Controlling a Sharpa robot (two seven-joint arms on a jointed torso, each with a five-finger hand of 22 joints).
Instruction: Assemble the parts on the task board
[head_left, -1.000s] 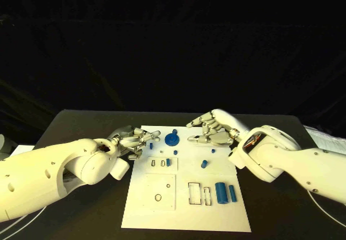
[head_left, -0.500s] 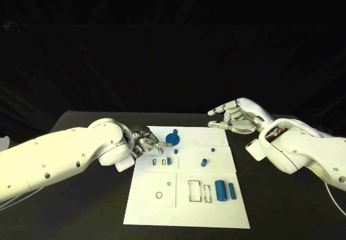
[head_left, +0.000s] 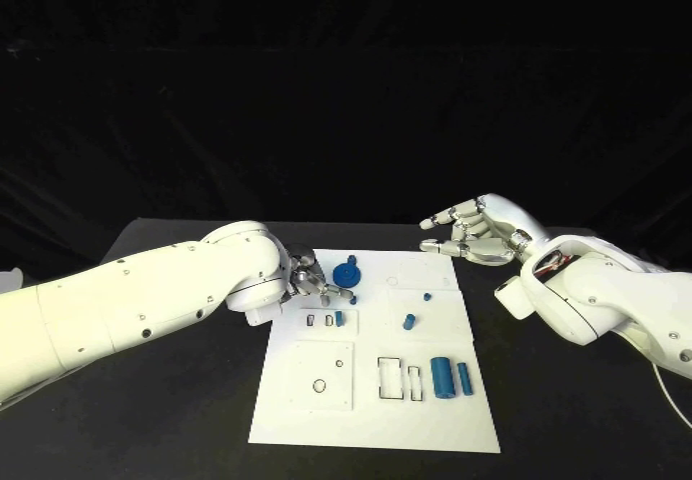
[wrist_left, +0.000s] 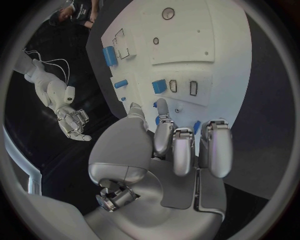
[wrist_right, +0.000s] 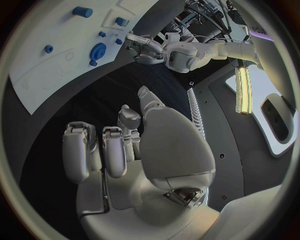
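Two robot hands were at work over one white task board (head_left: 375, 420), which lay in the middle of the black surface (head_left: 173, 400). The left robot hand (head_left: 310, 283) hung low over the board's far left part, its fingertips (wrist_left: 161, 106) just beside the round blue part (head_left: 346, 274) and a small blue peg (head_left: 353, 298). From where I stood I could not tell whether it pinched anything or merely touched down. The right robot hand (head_left: 473, 233) was held up off the board's far right corner, fingers loosely apart and carrying nothing.

To my eye the step was the left hand's fine work at that far corner. It would go best done slowly: keep the fingertips clear of the round part, so it is not nudged, square the piece to its hole before pressing, and push straight down. The right hand would do well to stay back and out of the way.

Of blue pieces I counted eight:
- the round part;
- three small pegs, the other two at (head_left: 392, 284) and (head_left: 428, 297);
- one oblong piece (head_left: 408, 322);
- one block (head_left: 339, 318) standing in a slot;
- two cylinders (head_left: 443, 378) side by side near the board's right edge.

The left arm may have hidden more.
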